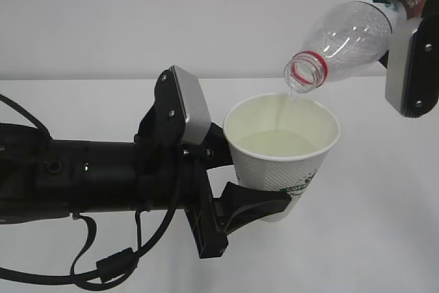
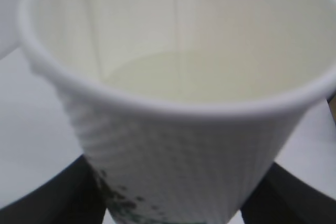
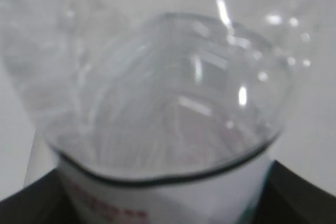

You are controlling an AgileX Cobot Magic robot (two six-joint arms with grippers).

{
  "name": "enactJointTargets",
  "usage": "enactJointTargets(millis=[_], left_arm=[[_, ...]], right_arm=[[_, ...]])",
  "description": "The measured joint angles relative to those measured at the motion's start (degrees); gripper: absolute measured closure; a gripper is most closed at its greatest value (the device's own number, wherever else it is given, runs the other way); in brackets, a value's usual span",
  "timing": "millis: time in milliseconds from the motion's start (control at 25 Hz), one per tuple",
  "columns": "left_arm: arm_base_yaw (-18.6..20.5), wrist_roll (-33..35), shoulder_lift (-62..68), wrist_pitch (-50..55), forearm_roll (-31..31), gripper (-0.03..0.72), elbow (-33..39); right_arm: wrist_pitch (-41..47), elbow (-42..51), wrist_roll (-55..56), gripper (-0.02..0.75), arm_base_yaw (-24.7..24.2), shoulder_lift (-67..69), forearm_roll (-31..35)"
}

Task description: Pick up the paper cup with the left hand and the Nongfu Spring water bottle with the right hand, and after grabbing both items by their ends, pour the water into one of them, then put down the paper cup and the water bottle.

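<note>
Left end effector, reaching in level, clasps the upright paper cup. Right end effector, raised, grips the Nongfu Spring water bottle, tilted mouth-down over the cup's rim.

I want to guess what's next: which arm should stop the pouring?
Probably the right: its black gripper holds the tilted clear plastic bottle above the white paper cup. The left gripper only holds that cup steady.

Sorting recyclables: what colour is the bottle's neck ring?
Red, clearest in the exterior view on the bottle neck ring.
</note>
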Motion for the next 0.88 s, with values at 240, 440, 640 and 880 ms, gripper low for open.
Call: enactJointTargets(millis=[240, 440, 640, 880], left_arm=[[0.0, 0.0, 0.0, 0.0, -0.1, 0.188, 0.0], [0.0, 0.0, 0.0, 0.0, -0.1, 0.188, 0.0], [0.0, 0.0, 0.0, 0.0, -0.1, 0.188, 0.0], [0.0, 0.0, 0.0, 0.0, -0.1, 0.188, 0.0]], right_arm=[[-0.1, 0.0, 0.0, 0.216, 0.0, 0.0, 0.0], [-0.1, 0.0, 0.0, 0.216, 0.0, 0.0, 0.0], [-0.1, 0.0, -0.1, 0.216, 0.0, 0.0, 0.0], [-0.2, 0.0, -0.4, 0.216, 0.0, 0.0, 0.0]])
